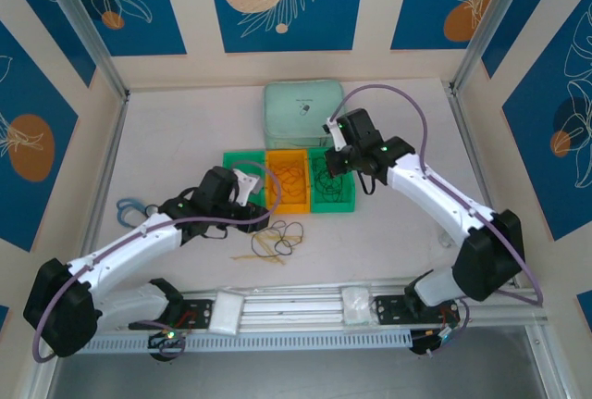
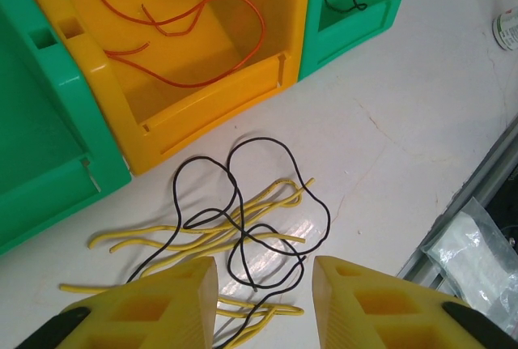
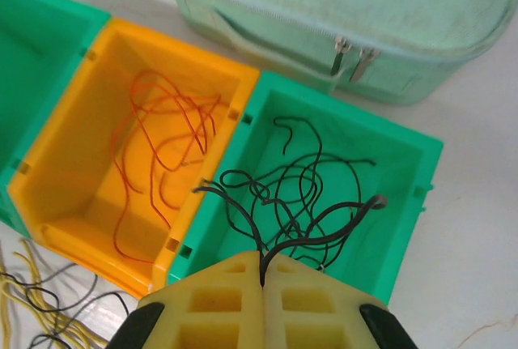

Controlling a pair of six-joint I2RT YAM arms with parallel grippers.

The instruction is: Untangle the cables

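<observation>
Pinches black cable bundle (image 3: 324,236) in right hand (image 3: 261,274), fingers pressed together, over green bin (image 3: 409,227); lower well inside before release. Hovers left hand (image 2: 263,280), spread, above black-and-yellow tangle (image 2: 243,231) on worktop (image 2: 405,106); take one black strand (image 2: 261,139), lift slowly.

Three bins total: two green bins (image 1: 333,206), one orange bin (image 1: 289,207). One mint zip case (image 1: 303,107). Two arms (image 1: 435,195). The cables (image 2: 267,195) come in three colours, too tangled to count.

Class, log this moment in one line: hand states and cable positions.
left hand: open over black-yellow tangle on table | right hand: shut on black cables above green bin | orange cables: in orange bin
</observation>
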